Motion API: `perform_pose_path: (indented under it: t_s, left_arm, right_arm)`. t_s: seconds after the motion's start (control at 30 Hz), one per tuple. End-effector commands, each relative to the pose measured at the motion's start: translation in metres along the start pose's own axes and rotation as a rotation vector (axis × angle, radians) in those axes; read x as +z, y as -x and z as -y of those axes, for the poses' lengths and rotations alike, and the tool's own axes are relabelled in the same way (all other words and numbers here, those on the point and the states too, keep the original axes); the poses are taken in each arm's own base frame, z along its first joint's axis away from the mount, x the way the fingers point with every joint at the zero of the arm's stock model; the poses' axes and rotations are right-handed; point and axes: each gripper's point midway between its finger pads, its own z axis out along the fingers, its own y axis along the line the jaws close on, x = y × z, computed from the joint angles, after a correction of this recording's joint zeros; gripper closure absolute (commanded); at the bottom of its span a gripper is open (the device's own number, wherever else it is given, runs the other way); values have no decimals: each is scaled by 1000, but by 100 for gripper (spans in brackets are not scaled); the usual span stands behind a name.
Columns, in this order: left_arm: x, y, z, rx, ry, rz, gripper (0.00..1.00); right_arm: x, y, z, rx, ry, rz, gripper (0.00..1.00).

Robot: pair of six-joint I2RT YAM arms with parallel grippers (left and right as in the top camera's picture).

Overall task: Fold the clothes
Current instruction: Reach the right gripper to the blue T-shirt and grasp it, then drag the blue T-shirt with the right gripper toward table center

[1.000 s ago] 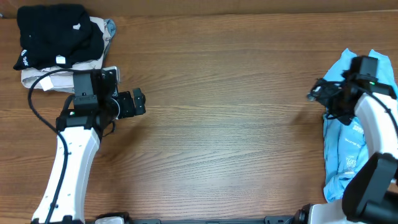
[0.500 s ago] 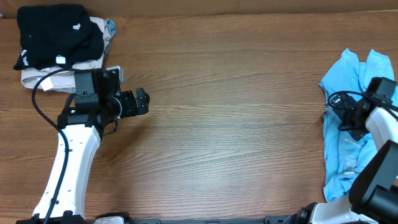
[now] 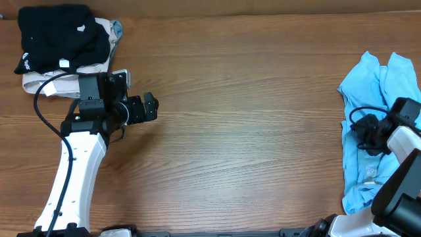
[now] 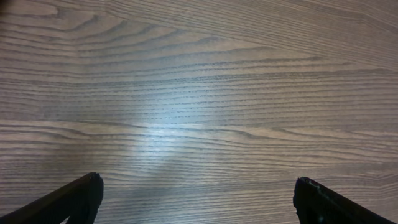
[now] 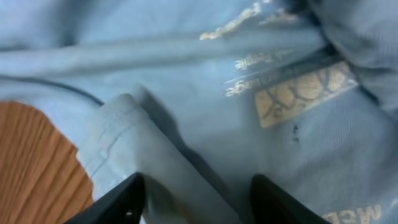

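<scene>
Where the crumpled, thin sky-blue T-shirt (image 3: 368, 79) lies heaped at the right edge of the brown wooden table (image 3: 250, 99), the right pincer (image 5: 199, 196) has come down from the shirt's upper part onto its middle. Its jaws have drawn in around a raised ridge of cloth, though I cannot tell whether they bite yet. It looks like a first grab, so folding has hardly begun. The left pincer (image 3: 150, 106) hangs wide open over bare wood, well apart. I count one blue shirt, two pincers, and one black folded garment (image 3: 59, 36) atop one beige folded garment (image 3: 36, 82).
</scene>
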Motion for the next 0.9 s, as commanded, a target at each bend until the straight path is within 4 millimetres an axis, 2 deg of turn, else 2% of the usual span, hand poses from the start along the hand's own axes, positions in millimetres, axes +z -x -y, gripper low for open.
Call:
perform_pose_path:
  t_s: [0.0, 0.2, 0.33, 0.53, 0.67, 0.77, 0.87]
  left_arm:
    - [-4, 9, 6, -1, -20, 18, 0]
    - [-4, 8, 7, -2, -23, 15, 0]
    - [-4, 10, 7, 0, -24, 23, 0]
    - [-4, 12, 3, 2, -3, 31, 0]
    - [-4, 15, -4, 8, 37, 48, 0]
    - [-5, 22, -3, 19, 38, 76, 0]
    - [-6, 30, -2, 42, 34, 103, 0]
  right_arm:
    - [3, -6, -4, 2, 23, -20, 49]
    - [0, -7, -21, -3, 109, -44, 85]
    - [-13, -11, -49, -75, 227, -81, 95]
    - [-57, -21, -106, -246, 334, -97, 96]
    - [-89, -43, -155, -376, 389, -119, 96]
    - [-107, -73, -195, -506, 440, -143, 95]
    - [-119, -111, -227, -618, 491, -170, 89]
